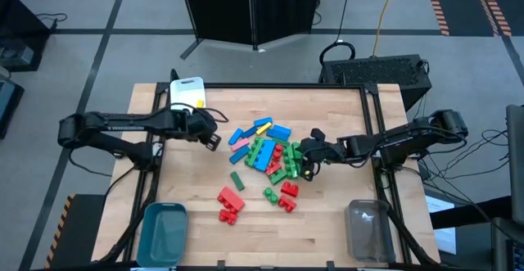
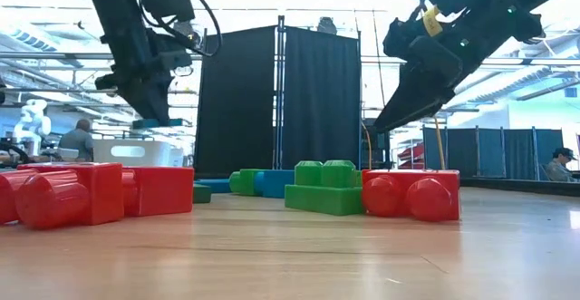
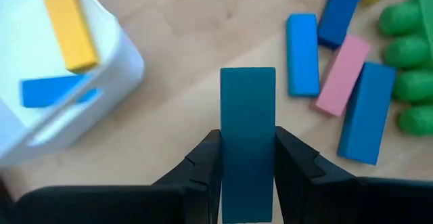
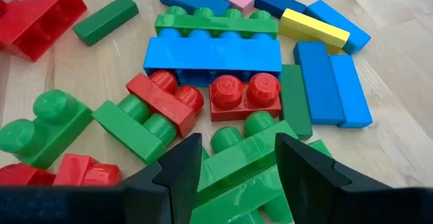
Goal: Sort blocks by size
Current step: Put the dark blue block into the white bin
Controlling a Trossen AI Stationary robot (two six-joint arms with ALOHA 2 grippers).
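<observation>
The left gripper (image 3: 247, 158) clamps a flat teal bar (image 3: 247, 129) above the wood just beside the white bin (image 3: 101, 82), which holds 1 yellow and 1 blue bar. The right gripper (image 4: 233, 160), fingers apart and empty, hovers over the jumbled blocks (image 1: 266, 152) mid-table, green bricks directly beneath.

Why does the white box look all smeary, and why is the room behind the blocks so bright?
Left wrist view: the white bin is blurred, while the teal-blue block in the left gripper looks sharp. Low view: ceiling lights wash out the top.
</observation>
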